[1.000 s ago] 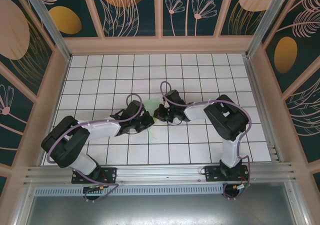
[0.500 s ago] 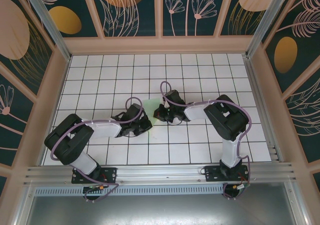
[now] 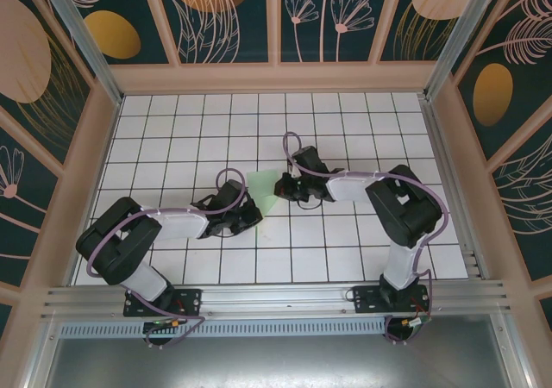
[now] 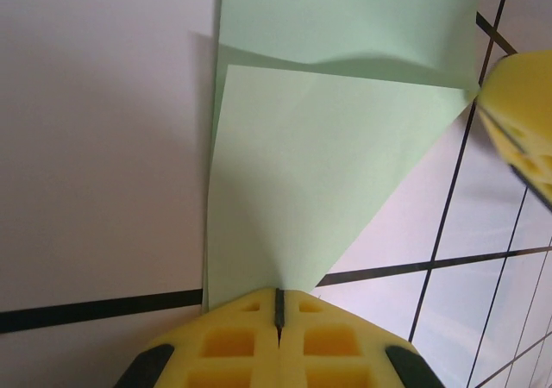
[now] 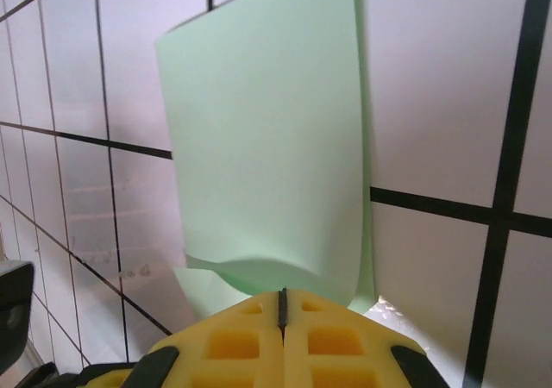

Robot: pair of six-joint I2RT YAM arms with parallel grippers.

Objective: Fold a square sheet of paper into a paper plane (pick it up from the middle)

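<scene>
The square sheet of paper (image 3: 261, 187), pale mint green, lies partly folded on the white grid table (image 3: 345, 129) between both grippers. In the left wrist view the sheet of paper (image 4: 328, 172) narrows into a triangular flap whose point ends in the seam of my left gripper (image 4: 279, 295), which is shut on it. My right gripper (image 5: 282, 293) is shut at the curled, raised edge of the sheet's (image 5: 267, 147) upper layer. A right fingertip (image 4: 522, 95) touches the sheet's far corner. From above, the left gripper (image 3: 254, 215) sits at the sheet's lower left corner and the right gripper (image 3: 281, 187) at its right edge. The paper plane is still unfinished.
Wooden walls (image 3: 276, 78) with dark floral panels close the table in on three sides. An aluminium rail (image 3: 276, 297) runs along the near edge by the arm bases. Open tiles lie behind and to both sides of the sheet.
My right gripper has shifted right and slightly away, uncovering more of the green sheet. The left arm drew its elbow in half a second ago and has held still since.
</scene>
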